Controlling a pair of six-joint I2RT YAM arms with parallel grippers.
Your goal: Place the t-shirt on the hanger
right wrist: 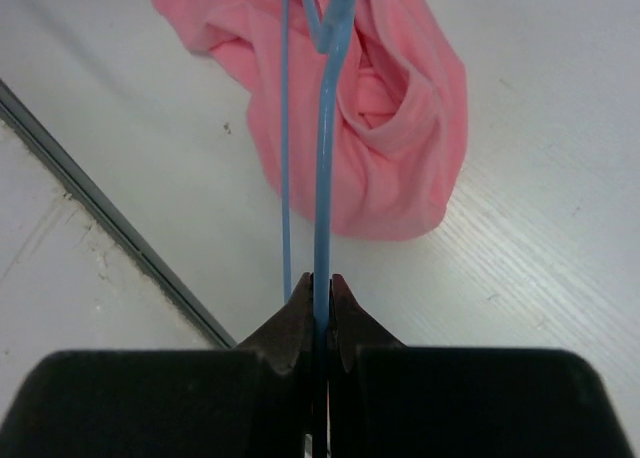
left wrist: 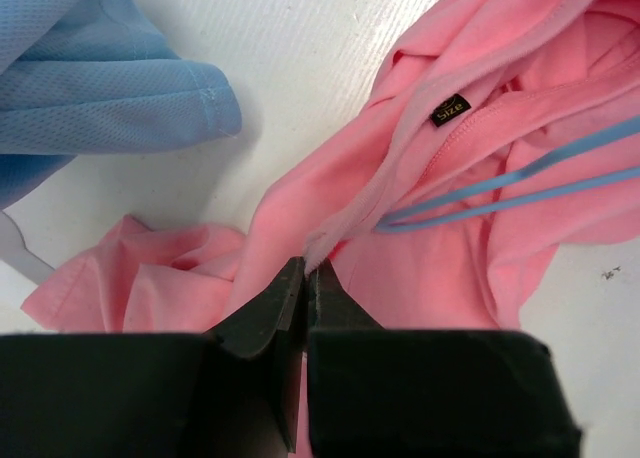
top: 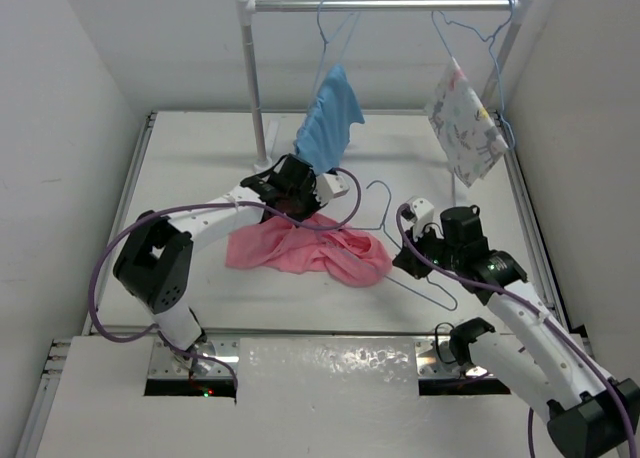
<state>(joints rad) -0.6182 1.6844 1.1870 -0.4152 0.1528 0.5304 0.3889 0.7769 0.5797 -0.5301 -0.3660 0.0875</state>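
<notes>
The salmon-pink t-shirt (top: 310,246) lies crumpled on the table's middle. It also shows in the left wrist view (left wrist: 420,208) and the right wrist view (right wrist: 390,118). My left gripper (top: 283,200) is shut on the t-shirt's neck edge (left wrist: 306,268). The thin light-blue hanger (top: 425,283) lies partly inside the t-shirt, its wires visible in the left wrist view (left wrist: 520,183). My right gripper (top: 412,256) is shut on the hanger's wire (right wrist: 322,198), just right of the t-shirt.
A white rail (top: 385,5) stands at the back. A light-blue shirt (top: 328,113) hangs on it just behind my left gripper, and a white patterned cloth (top: 458,123) hangs at the right. Raised table edges run along both sides.
</notes>
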